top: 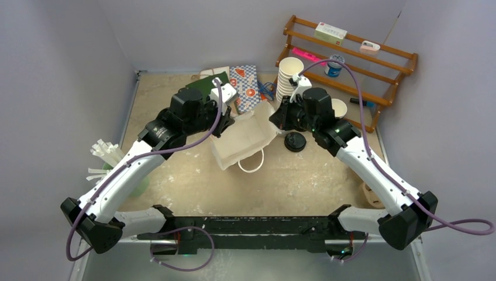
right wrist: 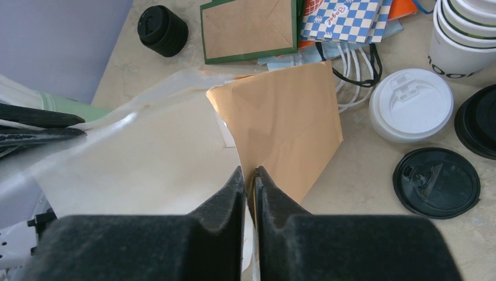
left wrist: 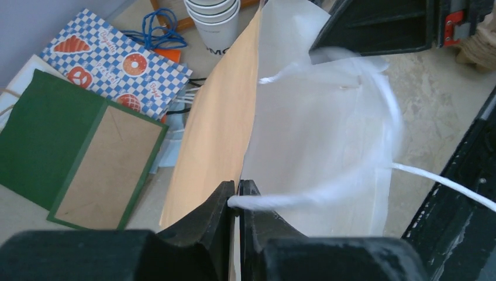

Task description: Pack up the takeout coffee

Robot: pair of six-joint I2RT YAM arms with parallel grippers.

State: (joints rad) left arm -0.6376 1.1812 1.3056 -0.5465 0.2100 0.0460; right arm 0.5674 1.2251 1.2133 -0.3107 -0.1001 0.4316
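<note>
Both claws have the tan paper bag with the white inside (right wrist: 146, 152) strung up between them. The left claw (left wrist: 237, 190) is pinched nearly together on one edge of the bag, with the white cord handle (left wrist: 292, 199) caught right at its tips. The right claw (right wrist: 250, 175) is pressed tight on the opposite edge, where the tan side shows.

Neither coffee is in the bag. A white round plastic lid (right wrist: 410, 105) lies on the table ahead and to the right of the right claw. The dark cup with the black lid (right wrist: 162, 30) is well ahead and off to that claw's left, past the bag. A flat black round lid (right wrist: 436, 182) lies on the table just right of the right claw's tips, near the white lid.
</note>
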